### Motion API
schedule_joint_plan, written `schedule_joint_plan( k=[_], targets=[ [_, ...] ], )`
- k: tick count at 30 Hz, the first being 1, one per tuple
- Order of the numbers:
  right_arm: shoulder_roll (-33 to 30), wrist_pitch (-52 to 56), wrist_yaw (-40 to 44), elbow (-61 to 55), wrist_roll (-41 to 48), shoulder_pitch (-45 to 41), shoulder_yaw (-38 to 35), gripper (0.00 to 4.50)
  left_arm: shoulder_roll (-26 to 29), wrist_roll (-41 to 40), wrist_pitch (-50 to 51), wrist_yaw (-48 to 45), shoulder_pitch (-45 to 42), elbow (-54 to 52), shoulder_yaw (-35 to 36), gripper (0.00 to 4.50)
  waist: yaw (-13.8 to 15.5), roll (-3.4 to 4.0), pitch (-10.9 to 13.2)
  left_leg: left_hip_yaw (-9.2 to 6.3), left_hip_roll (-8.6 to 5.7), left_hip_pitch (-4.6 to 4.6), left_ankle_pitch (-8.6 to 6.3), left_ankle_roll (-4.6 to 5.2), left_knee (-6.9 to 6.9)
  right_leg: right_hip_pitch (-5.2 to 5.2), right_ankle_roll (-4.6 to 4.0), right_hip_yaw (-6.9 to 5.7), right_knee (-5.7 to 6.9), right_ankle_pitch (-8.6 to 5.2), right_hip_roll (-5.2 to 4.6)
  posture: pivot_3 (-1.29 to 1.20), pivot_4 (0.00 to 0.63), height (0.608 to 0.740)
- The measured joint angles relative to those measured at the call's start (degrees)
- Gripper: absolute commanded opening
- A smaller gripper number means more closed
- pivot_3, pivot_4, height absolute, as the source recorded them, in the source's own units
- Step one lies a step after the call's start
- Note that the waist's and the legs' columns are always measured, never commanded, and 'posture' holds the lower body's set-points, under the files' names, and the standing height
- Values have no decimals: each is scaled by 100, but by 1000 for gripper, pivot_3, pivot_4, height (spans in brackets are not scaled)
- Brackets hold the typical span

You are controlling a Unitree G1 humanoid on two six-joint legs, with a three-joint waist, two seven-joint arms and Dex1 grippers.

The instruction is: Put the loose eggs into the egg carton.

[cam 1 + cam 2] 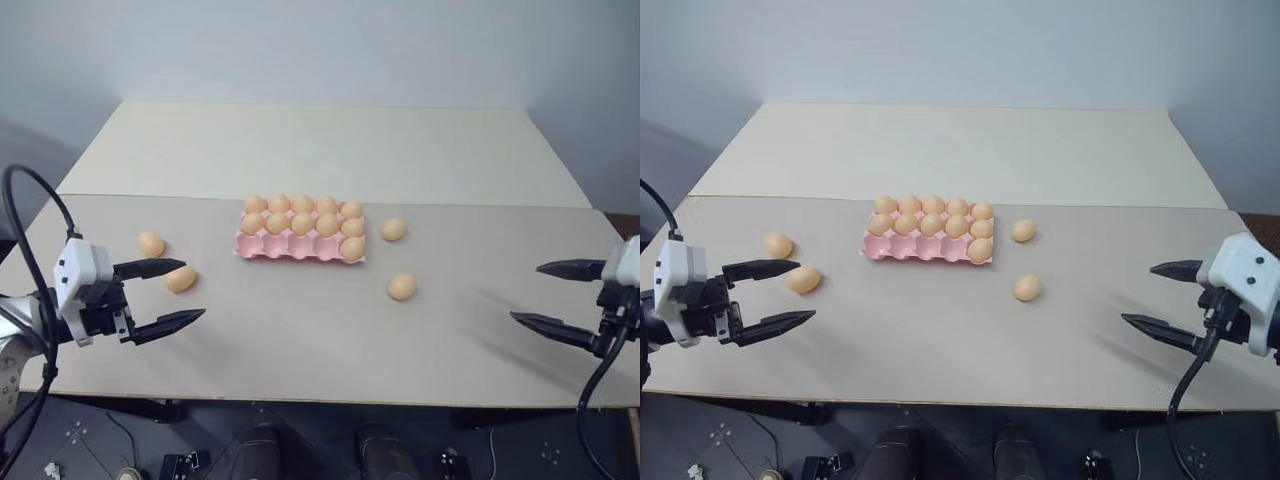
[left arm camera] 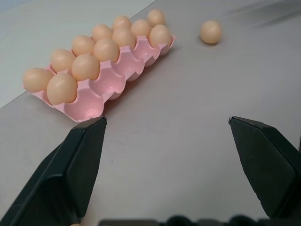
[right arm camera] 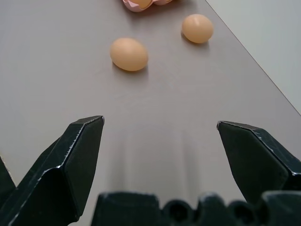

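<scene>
Pink egg carton [image 1: 292, 247] mid-table, near row four cups empty; four loose eggs [image 1: 402, 287] flanking, two each side.

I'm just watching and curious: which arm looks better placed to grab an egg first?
Probably the left. Its open tool sits right beside a loose egg, another lies close by. The right tool, also open, is farther from its nearest egg. The egg carton has empty front cups.
</scene>
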Motion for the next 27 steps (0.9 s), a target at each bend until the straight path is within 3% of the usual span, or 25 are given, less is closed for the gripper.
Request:
schedule_joint_plan(
  k=[12,21,27],
  targets=[
    [272,0,-311,-259,16,74,91,4483,73,74,-20,-100,-316,166,-65,4500,-37,0,0,-1,1,1,0,0,-1,0,0,0,2,0,2,0,150,740],
    [380,-8,-628,-303,108,-532,841,4483,72,91,-9,-6,-136,101,-28,4500,-52,-1,-1,-1,2,1,0,0,-1,-1,0,0,2,0,2,0,150,740],
    [408,73,-709,-586,371,-882,1364,4483,-210,473,-5,911,166,-10,294,4500,-40,-2,-1,-3,2,0,0,0,-1,-1,0,-1,1,0,1,0,150,740]
  ],
)
